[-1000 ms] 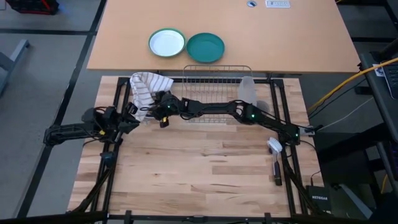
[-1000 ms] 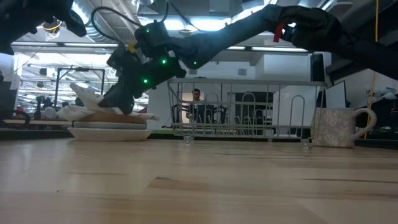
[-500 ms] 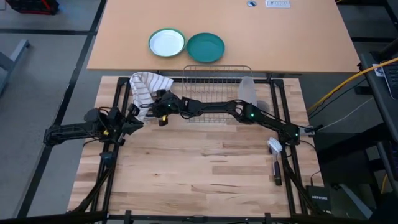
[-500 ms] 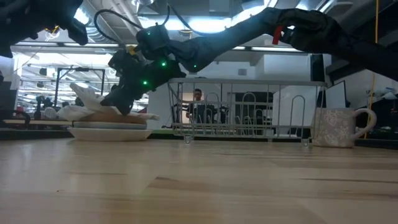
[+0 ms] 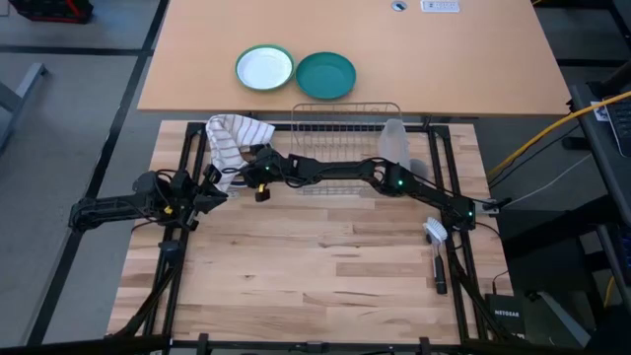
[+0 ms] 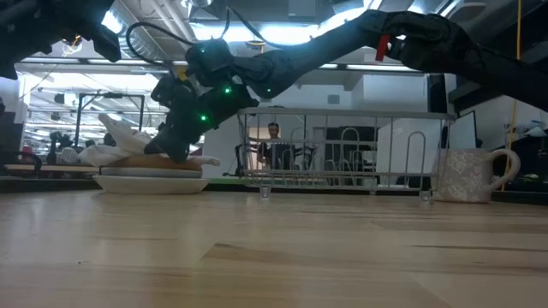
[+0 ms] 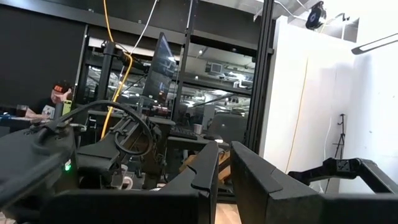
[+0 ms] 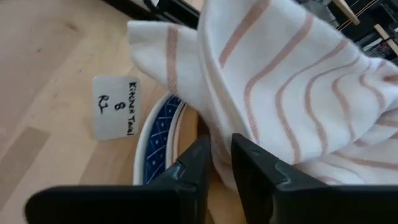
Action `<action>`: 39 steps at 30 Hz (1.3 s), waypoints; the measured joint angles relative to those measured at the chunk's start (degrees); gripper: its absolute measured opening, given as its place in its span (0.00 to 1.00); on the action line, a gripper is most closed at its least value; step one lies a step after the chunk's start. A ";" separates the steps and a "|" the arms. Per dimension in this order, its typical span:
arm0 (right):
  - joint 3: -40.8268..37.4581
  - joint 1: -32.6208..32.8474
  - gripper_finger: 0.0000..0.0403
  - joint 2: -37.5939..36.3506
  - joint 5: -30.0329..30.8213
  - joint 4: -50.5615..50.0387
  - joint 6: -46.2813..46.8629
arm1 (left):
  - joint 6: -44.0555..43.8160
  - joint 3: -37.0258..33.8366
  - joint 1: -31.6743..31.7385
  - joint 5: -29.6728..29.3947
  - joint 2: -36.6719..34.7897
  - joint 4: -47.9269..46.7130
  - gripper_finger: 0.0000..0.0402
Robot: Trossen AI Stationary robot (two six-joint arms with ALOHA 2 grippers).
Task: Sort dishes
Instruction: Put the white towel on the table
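Observation:
A white towel with tan stripes (image 5: 233,141) lies heaped on a stack of plates (image 6: 151,181) at the table's far left. The right wrist view shows the dark blue patterned plate (image 8: 157,148) with its pale rim and the tan-brown plate (image 8: 190,134) under the towel (image 8: 280,81). No plain white plate shows apart from the others. My right gripper (image 8: 221,163) reaches across from the right and is shut at the towel's lower edge, just above the plates (image 6: 175,147). My left gripper (image 5: 213,191) waits shut just near-left of the stack. My right gripper has a fold of the towel's lower edge (image 8: 219,140) between its two fingers, which stand close together. It comes slanting down from the table's right. The towel stays heaped and slack on the plates.
A wire dish rack (image 5: 345,130) stands right of the stack, with a clear cup (image 5: 392,144) and a speckled mug (image 6: 467,175) beyond it. A brush (image 5: 436,247) lies near the right edge. A paper label (image 8: 112,107) lies by the plates. A teal plate (image 5: 326,75) and a green-rimmed plate (image 5: 264,68) sit on the far table.
My right gripper has sunk a little toward the stack of plates, staying at the towel's edge. The towel and plates have kept their place.

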 joint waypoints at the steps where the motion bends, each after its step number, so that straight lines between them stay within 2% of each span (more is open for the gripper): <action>1: -0.02 0.00 0.15 0.04 0.19 0.15 -0.01 | 0.08 0.00 0.00 0.01 0.00 -0.01 0.08; 7: -0.07 -0.04 0.07 0.07 3.02 0.35 0.01 | 2.58 0.00 0.00 0.01 0.00 -0.28 0.08; 15: -0.09 -0.04 0.05 0.11 3.08 1.24 0.01 | 19.79 0.02 0.00 -0.74 0.00 -7.54 0.08; 24: -0.13 -0.04 0.09 0.18 3.03 3.02 0.01 | 19.62 0.02 -0.02 -11.78 -0.02 -15.11 0.10; 34: -0.13 -0.04 0.09 0.18 3.01 2.95 -0.01 | 17.06 0.93 0.00 -27.10 -0.01 -18.54 0.37; 39: -0.13 -0.04 0.09 0.18 3.01 2.95 0.01 | 17.61 8.40 0.00 -31.69 0.00 -29.40 0.40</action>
